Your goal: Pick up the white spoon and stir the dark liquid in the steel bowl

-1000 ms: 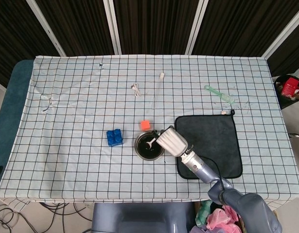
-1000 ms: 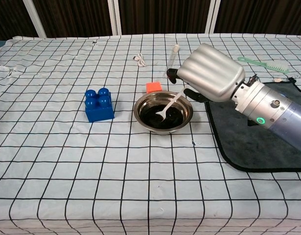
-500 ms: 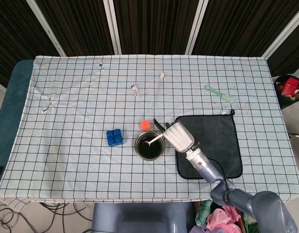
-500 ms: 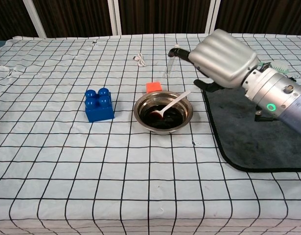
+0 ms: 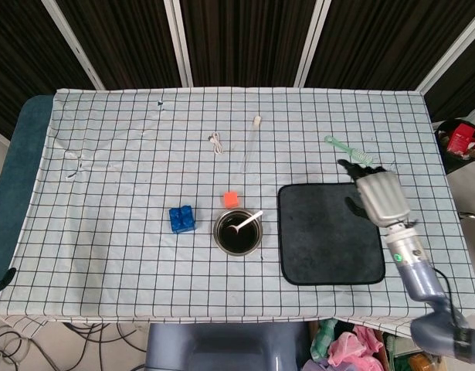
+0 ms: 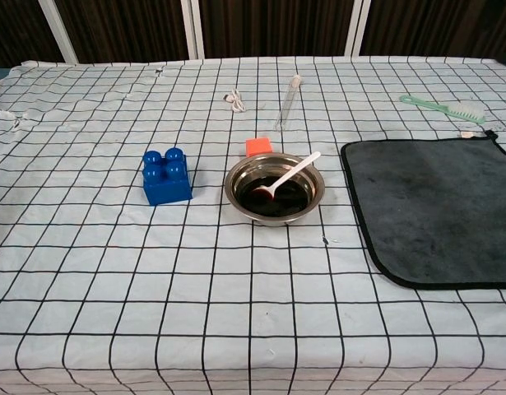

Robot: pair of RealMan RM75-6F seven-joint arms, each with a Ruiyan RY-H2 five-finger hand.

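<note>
So the white spoon (image 6: pixel 286 174) is just sitting in the steel bowl (image 6: pixel 274 188) near the middle of the frame, scoop end down in the dark liquid (image 6: pixel 269 197) and handle propped on the rim toward the upper right. The right hand (image 5: pixel 381 198) is over at the right edge of the head view, above the far edge of the dark mat (image 5: pixel 329 233), holding nothing, fingers loosely apart. Blue block (image 6: pixel 166 175) sits left of the bowl, and an orange cube (image 6: pixel 258 146) is just behind it.

Bright, even light; sharp focus
</note>
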